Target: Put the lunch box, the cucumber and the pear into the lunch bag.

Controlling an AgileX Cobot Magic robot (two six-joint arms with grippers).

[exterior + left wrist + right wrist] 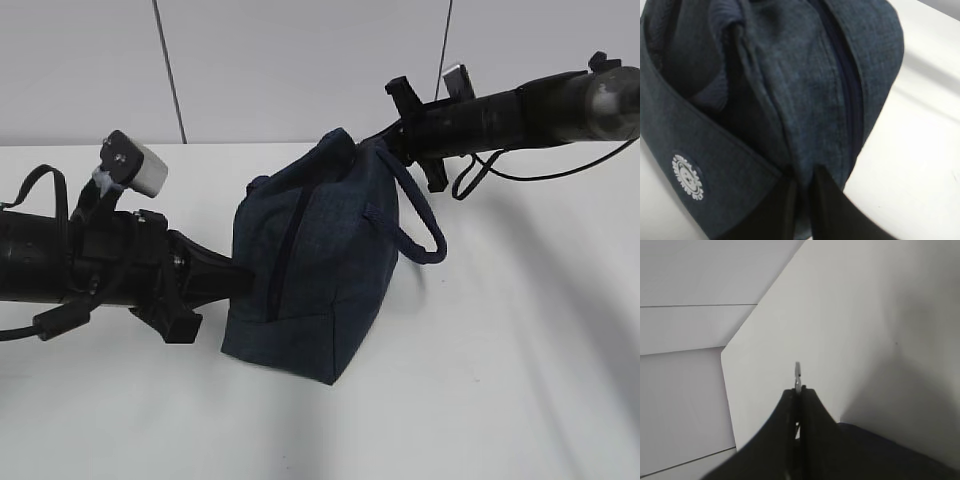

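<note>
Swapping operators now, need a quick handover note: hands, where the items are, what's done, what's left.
Left hand: shut, pinching a fold of the lunch bag fabric at its near end, beside the zipper.
Right hand: shut on the metal ring pull at the bag's far end.
Lunch bag: standing on the white table between the two arms, loop handle hanging to the right, zipper looks closed along the length visible.
Lunch box, cucumber, pear: not visible in any view; cannot tell whether they are inside.
Done: bag gripped at both ends.
Left: confirm contents, then finish the zipper and release.
</note>
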